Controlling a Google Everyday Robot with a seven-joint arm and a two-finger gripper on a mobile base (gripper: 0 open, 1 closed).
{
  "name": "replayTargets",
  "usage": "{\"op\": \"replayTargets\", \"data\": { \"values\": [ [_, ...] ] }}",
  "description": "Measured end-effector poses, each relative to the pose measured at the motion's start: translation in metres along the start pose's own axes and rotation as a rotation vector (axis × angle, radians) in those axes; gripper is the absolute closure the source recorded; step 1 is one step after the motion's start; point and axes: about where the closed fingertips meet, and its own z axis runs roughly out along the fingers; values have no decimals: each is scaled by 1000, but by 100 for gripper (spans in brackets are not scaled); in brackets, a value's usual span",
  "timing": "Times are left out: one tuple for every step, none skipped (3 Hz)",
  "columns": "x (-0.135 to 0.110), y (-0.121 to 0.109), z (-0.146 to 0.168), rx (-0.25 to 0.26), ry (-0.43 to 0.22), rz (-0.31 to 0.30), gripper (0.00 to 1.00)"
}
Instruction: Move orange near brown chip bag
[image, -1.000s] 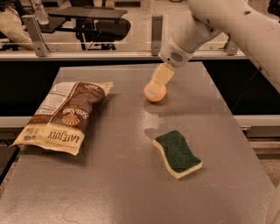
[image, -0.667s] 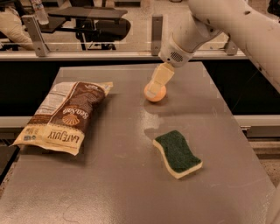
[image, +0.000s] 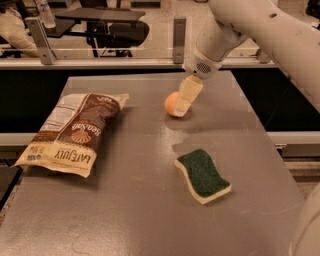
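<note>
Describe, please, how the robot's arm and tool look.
The arm is a thick, smooth white shell, tapering to a rounded wrist with a small perforated grille. The tool, by the orange at the far side of the table, is pale cream and flat-sided. No loose cables show.

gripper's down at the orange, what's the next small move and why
Probably closing the jaws on the fruit, since they are still open. The gripper sits right at the orange on the far part of the table, while the brown chip bag lies well apart on the left side. The sponge lies nearer the camera.
</note>
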Motion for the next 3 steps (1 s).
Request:
{"op": "replayTargets", "data": {
  "values": [
    [11, 4, 4, -19, 43, -19, 0],
    [16, 10, 10, -40, 57, -37, 0],
    [13, 15, 18, -66, 48, -52, 0]
  ]
}}
